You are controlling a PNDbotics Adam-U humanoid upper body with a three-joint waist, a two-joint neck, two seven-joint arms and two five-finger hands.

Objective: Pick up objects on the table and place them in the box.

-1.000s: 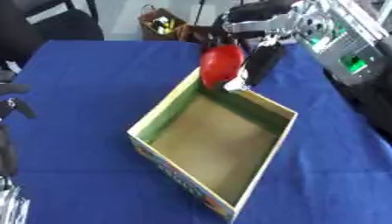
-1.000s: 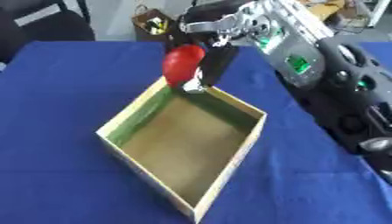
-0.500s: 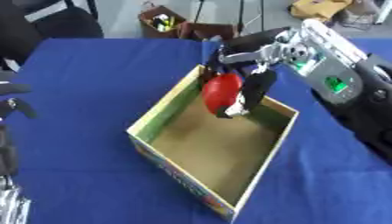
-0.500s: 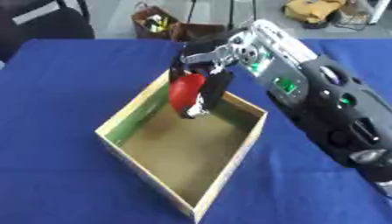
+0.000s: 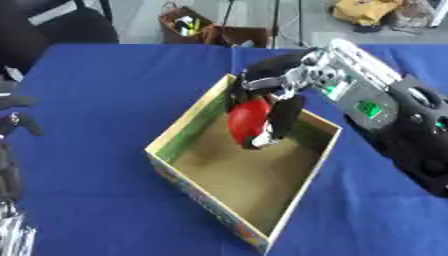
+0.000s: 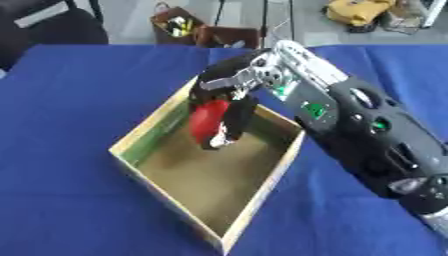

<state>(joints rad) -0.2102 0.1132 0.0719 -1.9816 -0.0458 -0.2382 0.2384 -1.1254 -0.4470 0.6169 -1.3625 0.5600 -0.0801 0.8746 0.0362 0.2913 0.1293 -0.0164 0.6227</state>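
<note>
A red rounded object [image 5: 248,119] hangs inside the open cardboard box [image 5: 187,186], near its far wall and just above the brown floor. My right hand [image 5: 282,109] comes in from the right with its fingers curled round the red object. The box stands askew on the blue table [image 5: 96,105], with green inner walls. My left hand [image 5: 19,112] shows dimly at the left edge, away from the box; how its fingers stand is hidden.
Beyond the table's far edge sit a brown crate with small items [image 5: 186,24] and a yellow bag [image 5: 367,9] on the floor. A dark chair [image 5: 52,30] stands at the far left corner.
My right hand has come down and toward me with the red object, from above the box's far rim to inside the box.
</note>
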